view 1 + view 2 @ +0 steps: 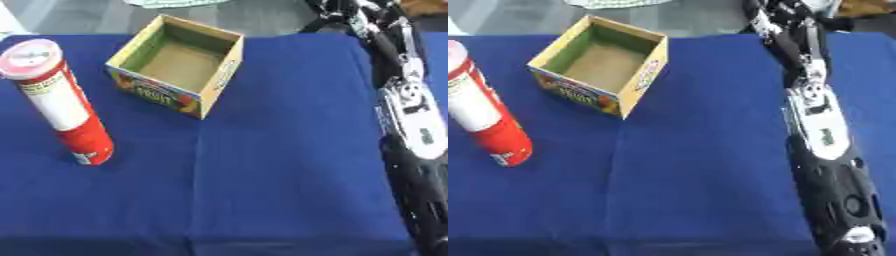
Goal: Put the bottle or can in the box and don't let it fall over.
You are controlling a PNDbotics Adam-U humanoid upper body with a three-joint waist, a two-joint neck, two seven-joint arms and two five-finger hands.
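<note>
A tall red and white can (63, 102) with a red-rimmed lid stands upright on the blue cloth at the left. Behind it and to its right sits an open cardboard box (160, 95) with a printed fruit label, turned at an angle, with nothing inside. My right arm runs down the right side from the upper corner, and the black right hand (840, 210) is held well above the table at the lower right, far from both can and box. My left hand is out of sight.
The blue cloth (280, 175) covers the whole table, with a fold line running down its middle. Grey floor shows beyond the far edge. The silver and white forearm (815, 115) runs above the table's right side.
</note>
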